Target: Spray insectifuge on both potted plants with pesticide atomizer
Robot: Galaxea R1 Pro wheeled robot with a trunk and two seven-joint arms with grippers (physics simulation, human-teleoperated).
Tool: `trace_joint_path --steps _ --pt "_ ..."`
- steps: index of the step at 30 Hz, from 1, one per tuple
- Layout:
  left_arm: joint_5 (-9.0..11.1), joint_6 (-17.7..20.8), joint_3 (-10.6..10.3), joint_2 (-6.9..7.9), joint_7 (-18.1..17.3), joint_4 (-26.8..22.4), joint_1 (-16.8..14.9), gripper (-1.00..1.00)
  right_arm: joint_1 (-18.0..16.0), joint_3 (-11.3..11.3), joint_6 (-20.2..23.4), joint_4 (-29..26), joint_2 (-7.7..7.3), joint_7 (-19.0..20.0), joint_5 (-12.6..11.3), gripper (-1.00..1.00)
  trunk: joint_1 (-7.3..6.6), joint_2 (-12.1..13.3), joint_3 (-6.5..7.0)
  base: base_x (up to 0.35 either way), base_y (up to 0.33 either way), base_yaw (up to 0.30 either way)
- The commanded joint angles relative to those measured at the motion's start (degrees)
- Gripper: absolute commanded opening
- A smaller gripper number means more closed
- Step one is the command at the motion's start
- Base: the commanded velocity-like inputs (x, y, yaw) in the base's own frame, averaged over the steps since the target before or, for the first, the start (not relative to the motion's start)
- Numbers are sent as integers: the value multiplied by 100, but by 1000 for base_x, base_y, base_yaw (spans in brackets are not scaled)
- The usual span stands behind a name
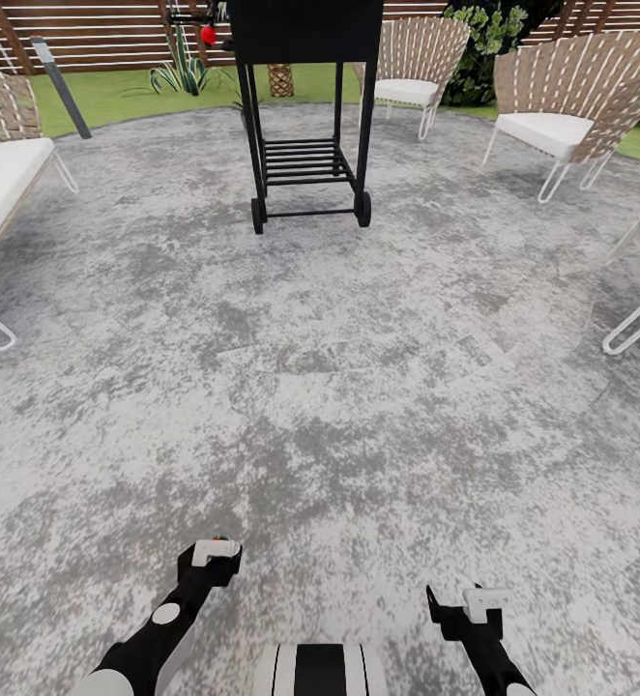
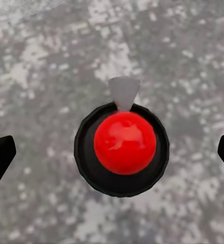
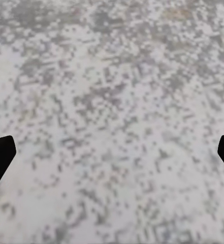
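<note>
Paving (image 1: 359, 338) is wide. The grill (image 1: 305, 116) stands at its far edge, with chairs (image 1: 562, 106) along the left and right edges and lawn (image 1: 117, 97) beyond.

Both arms sit low at the near edge. The left gripper (image 1: 214, 553) points straight down. Its wrist cam looks onto the atomizer (image 2: 125, 142) top-on: red top, black body, grey nozzle. The atomizer is upright and centred between the fingers (image 2: 0, 155), with clear paving visible on both sides. So the left jaws are released and spread, not touching it. Can't tell if it stands on the paving or how far below the tips it is.

The right gripper (image 1: 475, 604) is also released, with bare paving under it.

Risks:
- Closing too high pinches the round red top, so the atomizer squirts out or tips.
- A slim, tall body on mottled paving means any sideways drift on descent knocks it over, and it rolls.
- A grip that ignores nozzle heading leaves the spray facing the wrist or a finger.
- Moving the base before the grasp is firm loses the alignment.
- The grill and chair legs crowd the route to the lawn, so a low arm could clip them.
</note>
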Motion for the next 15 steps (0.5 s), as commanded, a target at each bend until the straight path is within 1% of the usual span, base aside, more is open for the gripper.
trace_joint_path --steps 1,13,14,15 --pt "-4 -19 -14 2 3 5 -3 100 -2 -2 -17 1 0 1 2 100 0 -1 -3 52 0 0" --pt "-4 -19 -14 1 0 5 -3 100 -2 -2 -17 3 0 -2 2 100 0 -1 -3 10 0 0" --pt "-8 -19 -14 5 2 5 -3 -100 -2 4 -17 8 0 1 2 100 0 -1 -3 0 0 0" --pt "-7 -19 -14 7 2 5 -3 -100 -2 5 -17 9 0 -2 2 100 0 -1 -3 0 0 0"
